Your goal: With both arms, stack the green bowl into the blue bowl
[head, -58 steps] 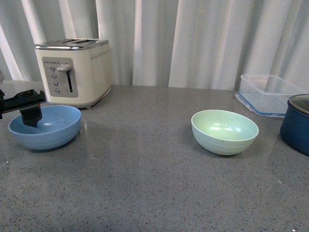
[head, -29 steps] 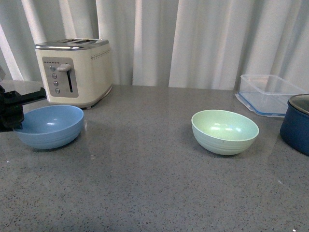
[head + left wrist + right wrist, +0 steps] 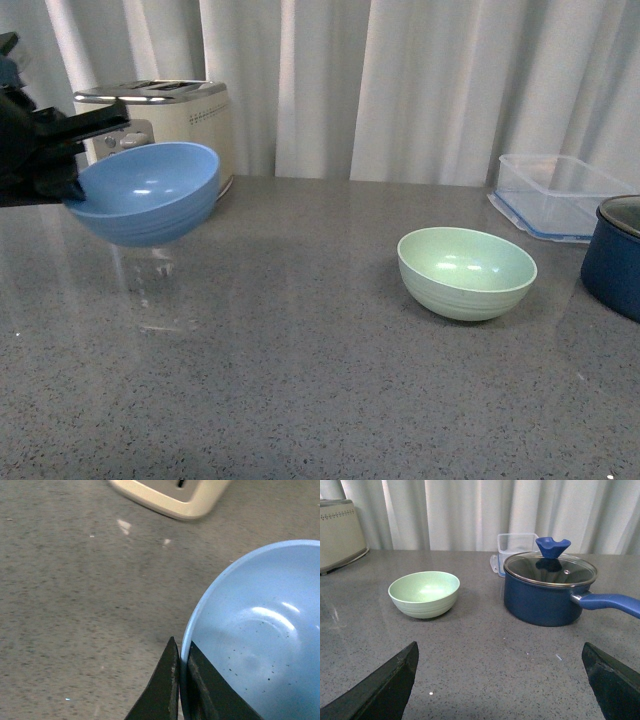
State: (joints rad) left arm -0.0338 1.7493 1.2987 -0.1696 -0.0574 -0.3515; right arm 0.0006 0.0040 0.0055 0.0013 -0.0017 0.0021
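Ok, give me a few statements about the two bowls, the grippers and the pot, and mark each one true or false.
1. The light sky-blue round matte bowl is held up off the grey speckled countertop. True.
2. The left gripper is shut on that bowl's rim. True.
3. The pale mint-green round matte bowl sits inside the blue one. False: it stands alone on the countertop, apart to the right.
4. The right gripper holds the green bowl. False: it is open and empty, short of the bowl.
5. The dark navy pot has no lid. False: a glass lid with a blue knob covers it.
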